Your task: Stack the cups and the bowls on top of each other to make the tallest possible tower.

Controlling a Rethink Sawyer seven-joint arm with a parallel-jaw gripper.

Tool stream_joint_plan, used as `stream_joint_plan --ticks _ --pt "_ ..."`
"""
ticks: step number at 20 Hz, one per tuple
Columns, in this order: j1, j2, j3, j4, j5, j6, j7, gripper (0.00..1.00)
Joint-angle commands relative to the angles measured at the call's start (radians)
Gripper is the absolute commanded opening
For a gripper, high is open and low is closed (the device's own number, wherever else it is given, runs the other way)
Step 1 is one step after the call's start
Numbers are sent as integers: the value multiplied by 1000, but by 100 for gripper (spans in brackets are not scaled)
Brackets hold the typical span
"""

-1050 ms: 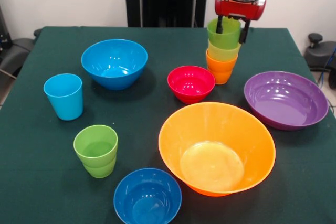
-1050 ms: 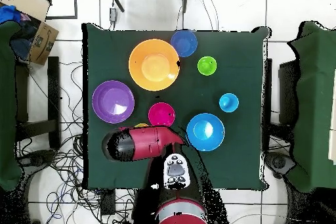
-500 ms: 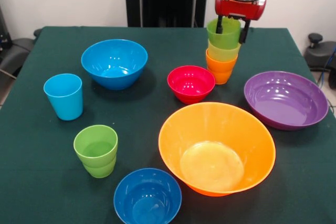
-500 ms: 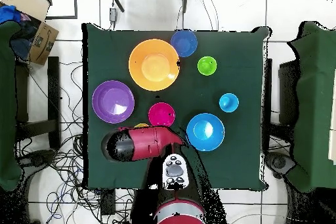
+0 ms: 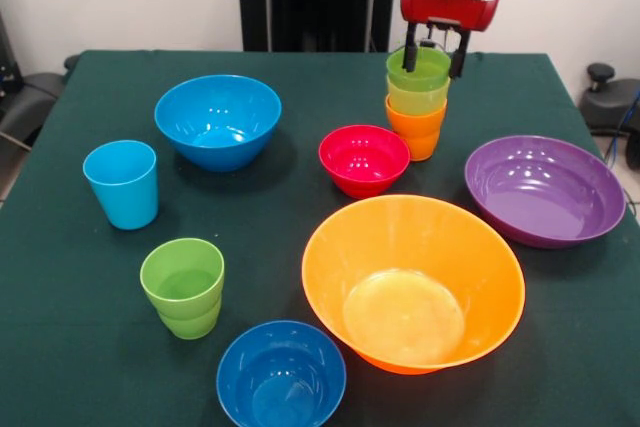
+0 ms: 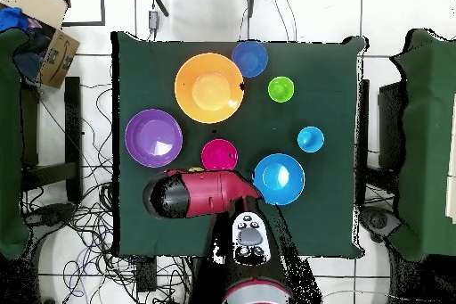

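Pincer [image 5: 434, 55] of my red and black arm hangs directly over the tower [image 5: 417, 102], its two dark fingers [image 5: 409, 57] spread and straddling the rim of the top lime green cup [image 5: 419, 68], one at each side; as far as I can see they grip nothing. That tower stands toward the far edge of the green worktop [image 5: 80, 347] in my front view: an orange cup [image 5: 416, 133] lowest, a yellow cup [image 5: 417, 99] nested in it, the lime green cup uppermost. Just beside the tower sits the small red bowl [image 5: 364, 159], and the wide purple bowl [image 5: 544, 190] lies near it on the other side. Nearer the camera rests the large orange bowl [image 5: 413, 282], with a blue bowl [image 5: 281, 374] close beside it at the worktop's front edge. A second blue bowl [image 5: 218, 120] sits apart from the tower across the worktop, the light blue cup [image 5: 122, 184] stands upright near it, and the stepped green cup [image 5: 183, 287] stands alone between the light blue cup and the front blue bowl. From overhead, my arm [image 6: 198, 195] covers the tower almost entirely, lying next to the red bowl and the larger blue bowl; a cardboard box [image 6: 55, 49] shows off the worktop's corner
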Motion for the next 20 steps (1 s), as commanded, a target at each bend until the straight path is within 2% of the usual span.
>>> stream_joint_plan --ticks 1,11,20 --pt "-27 -57 104 58 19 114 -2 100" --pt "-17 -71 120 63 38 133 17 100" --pt "-36 -86 101 -1 12 220 -32 100"
